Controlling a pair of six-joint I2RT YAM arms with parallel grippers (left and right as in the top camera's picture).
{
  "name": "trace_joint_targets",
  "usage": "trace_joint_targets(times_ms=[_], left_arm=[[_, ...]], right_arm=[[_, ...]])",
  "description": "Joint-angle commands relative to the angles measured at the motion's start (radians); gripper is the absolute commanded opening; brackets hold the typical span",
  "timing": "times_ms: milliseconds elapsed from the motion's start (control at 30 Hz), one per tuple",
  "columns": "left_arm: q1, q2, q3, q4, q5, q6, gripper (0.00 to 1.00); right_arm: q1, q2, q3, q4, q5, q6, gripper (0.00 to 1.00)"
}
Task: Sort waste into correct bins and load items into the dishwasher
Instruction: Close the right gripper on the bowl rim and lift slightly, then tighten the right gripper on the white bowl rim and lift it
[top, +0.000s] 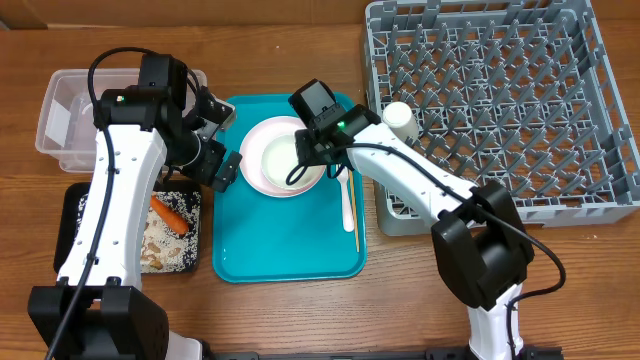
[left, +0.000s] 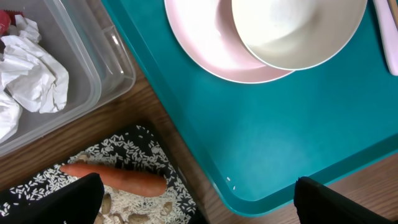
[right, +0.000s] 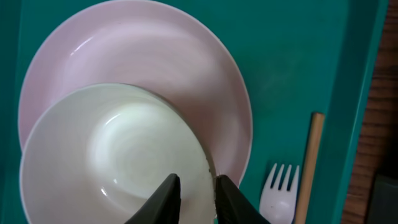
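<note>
One bowl (right: 118, 155) sits off-centre on the pale-pink plate (right: 143, 56), toward the lower left of the right wrist view, and both rest on the teal tray (right: 286, 50). The right hand (right: 196, 183) stands astride the bowl's rim, one finger inside and one outside. It is parted a little and, as far as shows, not yet pinching.

For a sound grip I judge it should settle deeper over the wall, then close squarely so the thin rim does not skid out, and rise straight before swinging. The fork (right: 280, 193) and wooden stick (right: 309, 162) lie just right of the plate, at the lower right, so a sideways drag would knock them.

In the overhead view the dish rack (top: 590, 200) fills the upper right. Its raised wall and the cup (top: 399, 118) at its left corner stand in the path, so height matters. Open pegs lie beyond. The left hand (top: 224, 168), spread wide and empty, hovers at the tray's left lip just beside the plate, leaving little room on that side.
</note>
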Motion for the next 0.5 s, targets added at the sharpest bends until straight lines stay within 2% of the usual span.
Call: trace_joint_targets(times_ms=[0,467], left_arm=[[0.005,-0.012,0.013,0.0,-0.003,0.0,1.0],[0.005,-0.012,0.013,0.0,-0.003,0.0,1.0]], right_arm=[[-0.005,0.003,0.027,0.002,0.043,-0.02,0.23],[-0.002,0.013,-0.006,0.008,0.041,-0.019,0.23]])
